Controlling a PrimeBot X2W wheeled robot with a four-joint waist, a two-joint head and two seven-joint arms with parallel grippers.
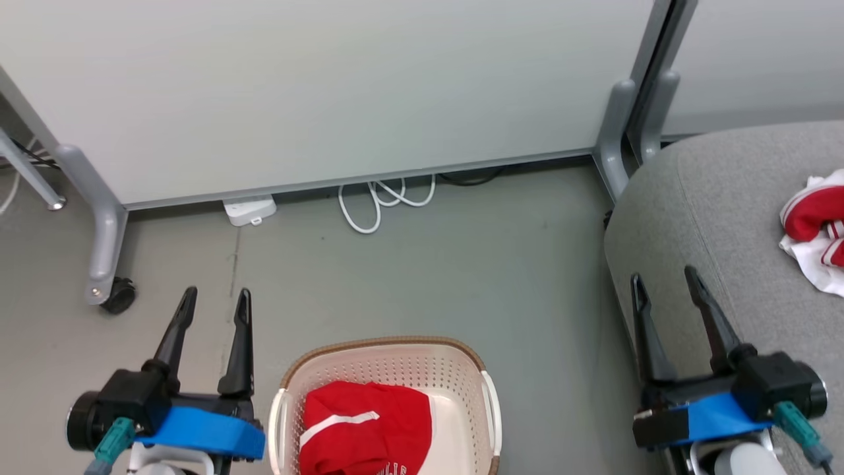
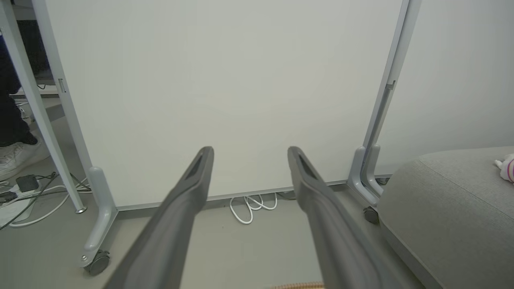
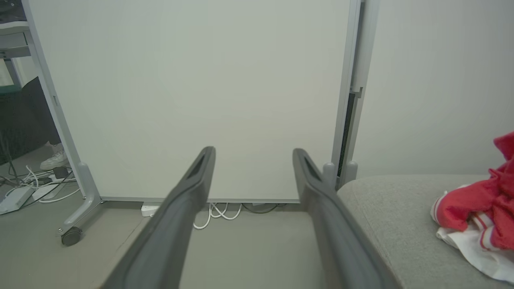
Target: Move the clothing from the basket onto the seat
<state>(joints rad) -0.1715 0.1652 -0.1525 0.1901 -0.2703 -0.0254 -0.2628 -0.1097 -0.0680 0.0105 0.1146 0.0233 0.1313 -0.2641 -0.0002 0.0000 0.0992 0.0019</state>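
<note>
Both arms sit low and level, aimed at the white panel (image 1: 330, 86). Left jaws gape wide, empty; right jaws likewise, gripping nothing. One red garment (image 1: 369, 422) lies in the basket (image 1: 382, 343) between them, another garment (image 1: 814, 218) on the seat (image 1: 712, 198) beyond the right jaws.

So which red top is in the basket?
The red one with the white stripe, lying in the basket. The other red garment lies on the grey seat.
</note>
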